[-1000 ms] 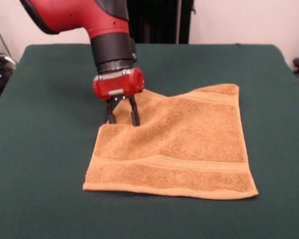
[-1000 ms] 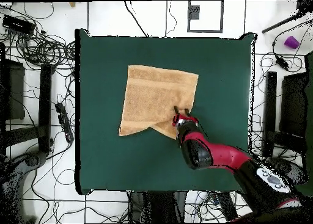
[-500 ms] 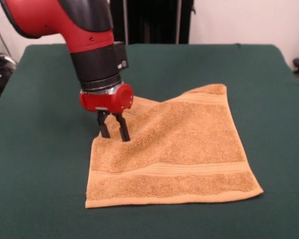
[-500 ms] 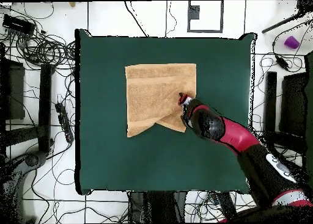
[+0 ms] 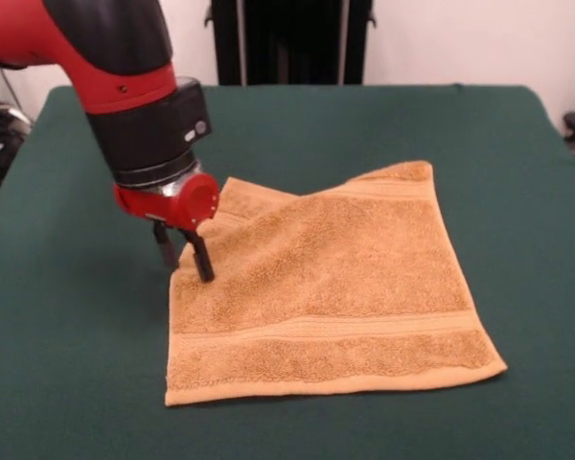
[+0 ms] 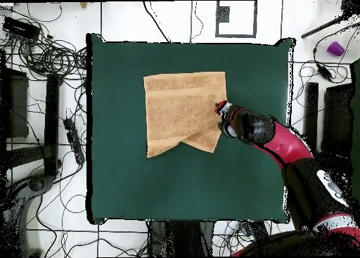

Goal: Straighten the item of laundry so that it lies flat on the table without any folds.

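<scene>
Looking across the table [image 5: 517, 134] from the front, we see the golden-orange towel [image 5: 345, 287] lying a little toward the near side of the green cloth, with broad bare felt on every side of it — most of all along the far edge and out to the left. Its near edge and right edge lie straight and flat, and one woven band runs parallel to the near edge. The far-left part is not flat: a corner there is doubled over, leaving a slanted fold line that rises from the left edge toward the far-right corner. We see the red and black arm [image 5: 125, 86] come down from the upper left, its wrist tilted so that the gripper [image 5: 184, 257] points down and slightly right. The two dark fingers [image 5: 202, 259] stand wide apart at the towel's left edge, just at the start of the fold, with their tips at the cloth; they pinch no terry between them. From overhead, the towel [image 6: 181, 107] sits in the upper middle of the table [image 6: 119, 178], and the folded part shows as a notch with two pointed flaps along the side nearer the robot's base — a shape the front view only hints at. There the gripper [image 6: 222, 107] meets the towel's right edge, and the fingers are hidden under the wrist.
</scene>
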Available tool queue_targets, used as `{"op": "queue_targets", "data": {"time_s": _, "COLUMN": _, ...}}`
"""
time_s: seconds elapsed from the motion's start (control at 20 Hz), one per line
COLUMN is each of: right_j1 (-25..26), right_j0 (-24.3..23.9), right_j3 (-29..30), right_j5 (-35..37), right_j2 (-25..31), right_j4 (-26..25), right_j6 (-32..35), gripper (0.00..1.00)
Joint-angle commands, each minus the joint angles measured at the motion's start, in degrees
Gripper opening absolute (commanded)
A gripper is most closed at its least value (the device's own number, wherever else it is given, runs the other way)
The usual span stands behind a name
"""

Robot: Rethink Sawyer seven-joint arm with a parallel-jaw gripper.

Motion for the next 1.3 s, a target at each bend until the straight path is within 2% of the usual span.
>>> {"op": "queue_targets", "data": {"time_s": 0.05, "right_j1": -1.79, "right_j0": 7.00, "right_j3": -6.19, "right_j5": 5.31, "right_j2": -6.11, "right_j4": 6.61, "right_j6": 15.85, "gripper": 1.00}}
{"op": "queue_targets", "data": {"time_s": 0.25, "right_j1": -1.43, "right_j0": 11.73, "right_j3": -9.18, "right_j5": 7.84, "right_j2": -11.46, "right_j4": 9.16, "right_j6": 17.57, "gripper": 1.00}}
{"op": "queue_targets", "data": {"time_s": 0.4, "right_j1": -1.28, "right_j0": 12.04, "right_j3": -7.08, "right_j5": 4.34, "right_j2": -11.24, "right_j4": 10.39, "right_j6": 15.94, "gripper": 1.00}}
{"op": "queue_targets", "data": {"time_s": 0.5, "right_j1": -3.11, "right_j0": 6.99, "right_j3": 0.45, "right_j5": -5.73, "right_j2": -4.76, "right_j4": 8.92, "right_j6": 11.49, "gripper": 1.00}}
{"op": "queue_targets", "data": {"time_s": 0.55, "right_j1": -4.24, "right_j0": 3.49, "right_j3": 5.91, "right_j5": -13.20, "right_j2": -0.59, "right_j4": 6.29, "right_j6": 10.40, "gripper": 1.00}}
{"op": "queue_targets", "data": {"time_s": 0.6, "right_j1": -5.31, "right_j0": 2.19, "right_j3": 10.13, "right_j5": -20.17, "right_j2": 0.75, "right_j4": 2.44, "right_j6": 10.72, "gripper": 1.00}}
{"op": "queue_targets", "data": {"time_s": 0.7, "right_j1": -9.60, "right_j0": 3.13, "right_j3": 17.14, "right_j5": -25.33, "right_j2": -0.67, "right_j4": -2.79, "right_j6": 10.67, "gripper": 1.00}}
{"op": "queue_targets", "data": {"time_s": 0.85, "right_j1": -14.03, "right_j0": 0.03, "right_j3": 26.12, "right_j5": -28.32, "right_j2": 3.75, "right_j4": -5.13, "right_j6": 12.17, "gripper": 1.00}}
{"op": "queue_targets", "data": {"time_s": 1.05, "right_j1": -13.89, "right_j0": -0.58, "right_j3": 29.94, "right_j5": -36.48, "right_j2": 4.03, "right_j4": -8.41, "right_j6": 13.91, "gripper": 1.00}}
{"op": "queue_targets", "data": {"time_s": 1.3, "right_j1": -11.66, "right_j0": 5.43, "right_j3": 29.89, "right_j5": -44.62, "right_j2": -3.00, "right_j4": -6.85, "right_j6": 13.92, "gripper": 1.00}}
